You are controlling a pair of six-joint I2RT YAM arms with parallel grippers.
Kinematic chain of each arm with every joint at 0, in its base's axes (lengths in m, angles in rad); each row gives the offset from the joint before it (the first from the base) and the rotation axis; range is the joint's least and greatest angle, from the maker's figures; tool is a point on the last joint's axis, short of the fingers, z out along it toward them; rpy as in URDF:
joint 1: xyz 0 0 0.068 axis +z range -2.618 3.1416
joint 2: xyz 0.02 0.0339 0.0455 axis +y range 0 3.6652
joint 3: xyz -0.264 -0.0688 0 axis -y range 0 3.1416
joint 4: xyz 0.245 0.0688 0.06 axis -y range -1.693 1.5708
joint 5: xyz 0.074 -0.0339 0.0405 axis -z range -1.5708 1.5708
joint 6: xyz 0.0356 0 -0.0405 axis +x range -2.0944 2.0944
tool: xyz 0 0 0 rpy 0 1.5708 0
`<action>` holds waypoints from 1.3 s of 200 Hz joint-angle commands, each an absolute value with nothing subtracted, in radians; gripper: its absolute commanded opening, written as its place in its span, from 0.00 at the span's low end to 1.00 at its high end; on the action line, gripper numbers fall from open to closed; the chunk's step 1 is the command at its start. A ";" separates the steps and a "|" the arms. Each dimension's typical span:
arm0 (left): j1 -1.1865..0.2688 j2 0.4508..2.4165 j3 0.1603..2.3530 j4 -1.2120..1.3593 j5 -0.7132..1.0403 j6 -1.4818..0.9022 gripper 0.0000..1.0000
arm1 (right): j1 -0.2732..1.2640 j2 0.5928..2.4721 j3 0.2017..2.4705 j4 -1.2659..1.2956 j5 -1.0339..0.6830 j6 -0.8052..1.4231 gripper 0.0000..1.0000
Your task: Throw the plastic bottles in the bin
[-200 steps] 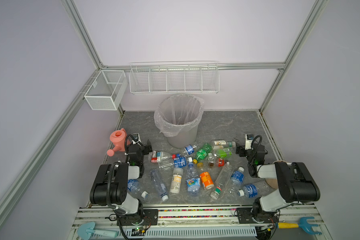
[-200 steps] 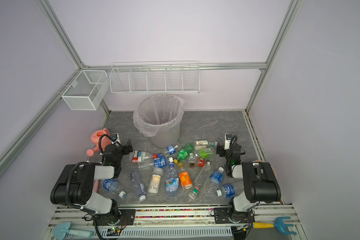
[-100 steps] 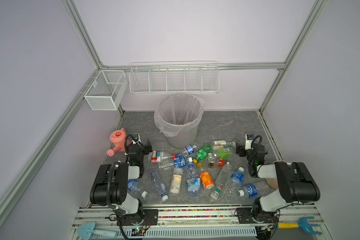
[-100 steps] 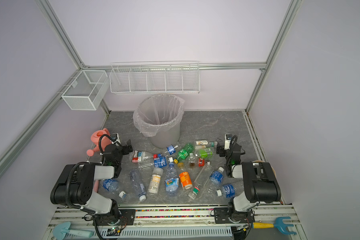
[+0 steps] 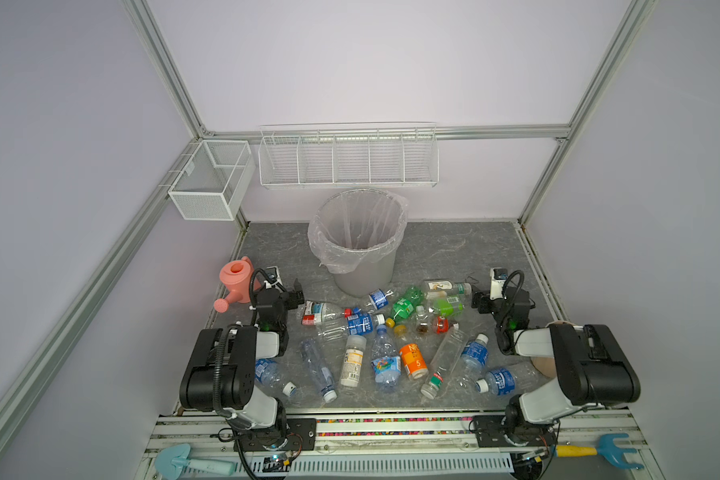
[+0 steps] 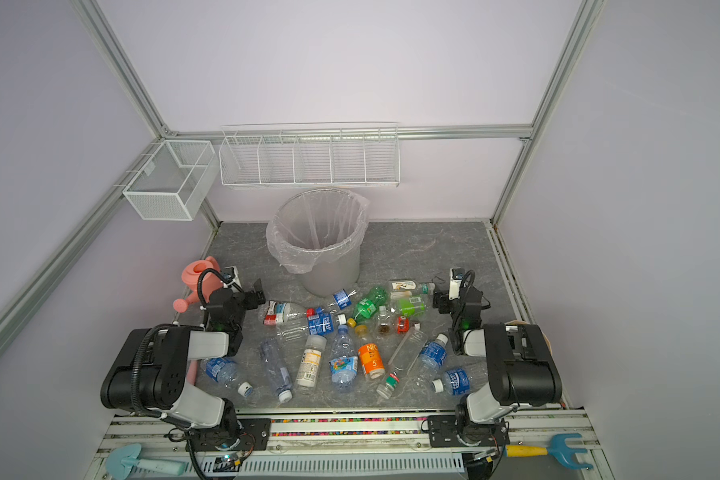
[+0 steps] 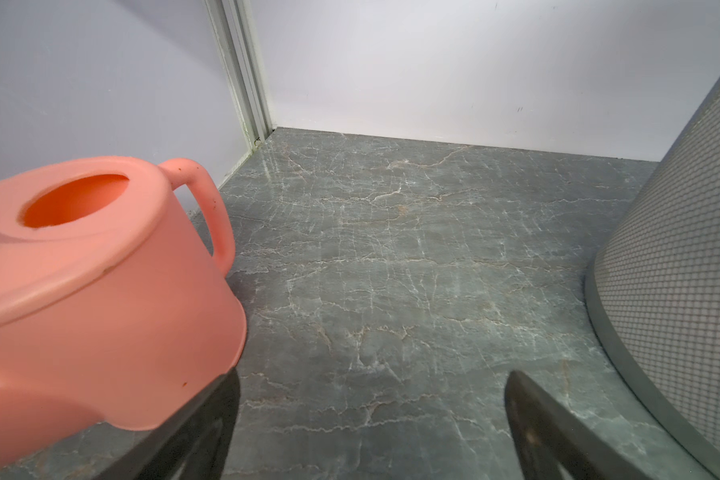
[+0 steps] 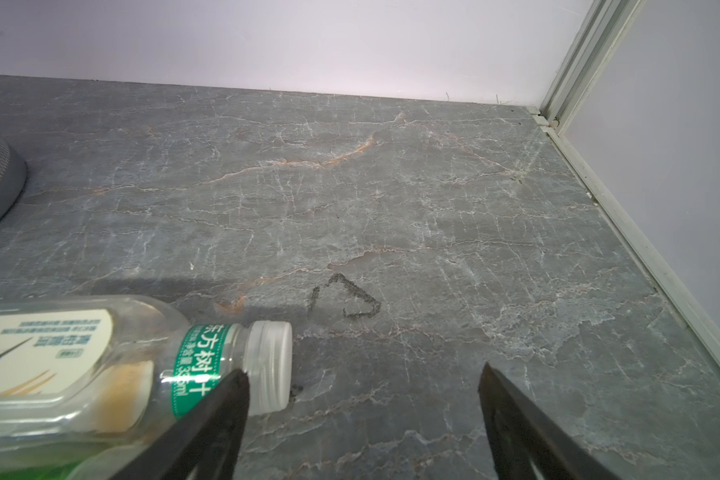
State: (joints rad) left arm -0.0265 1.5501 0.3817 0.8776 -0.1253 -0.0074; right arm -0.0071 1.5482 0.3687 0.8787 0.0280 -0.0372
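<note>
Lilac walls (image 5: 371,62) enclose a grey tabletop (image 5: 454,249) strewn with bottles (image 5: 413,362).

On the green neck band (image 8: 196,357) of the clear bottle (image 8: 80,374) I read 东方树叶; on the orange bottle (image 5: 413,361), NFC and 5.

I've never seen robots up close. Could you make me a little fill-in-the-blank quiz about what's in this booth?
1. The watering can next to the left gripper is ____ in colour.
2. The bottle with a big 5 on its label is ____ in colour.
3. The long wire basket on the back wall has ____ compartments.
4. The right gripper has its jaws ____, with nothing between them.

Missing words: pink; orange; five; open.
</note>
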 commanded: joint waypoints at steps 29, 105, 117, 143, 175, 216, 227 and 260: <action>-0.025 1.550 0.400 0.884 -0.117 -0.018 0.99 | -0.012 1.533 0.380 0.885 0.015 -0.044 0.89; -0.042 1.535 0.405 0.870 -0.244 -0.044 0.99 | -0.013 1.501 0.392 0.847 0.028 -0.034 0.89; -0.053 1.506 0.427 0.811 -0.306 -0.053 0.99 | -0.014 1.412 0.449 0.656 0.011 -0.037 0.89; -0.057 1.388 0.592 0.410 -0.465 -0.136 0.99 | -0.009 1.234 0.502 0.496 -0.039 -0.016 0.89; -0.060 1.289 0.710 0.218 -0.519 -0.149 0.99 | 0.006 1.092 0.645 0.234 -0.069 0.003 0.89; -0.063 1.133 0.910 -0.135 -0.366 -0.180 1.00 | -0.041 1.129 1.006 -0.456 0.077 0.554 0.89; -0.069 1.089 0.936 -0.190 -0.327 -0.199 0.99 | -0.070 1.166 1.076 -0.558 -0.100 0.495 0.89; -0.148 1.044 1.107 -0.554 -0.256 -0.296 0.98 | -0.047 1.140 1.104 -0.615 -0.180 0.481 0.89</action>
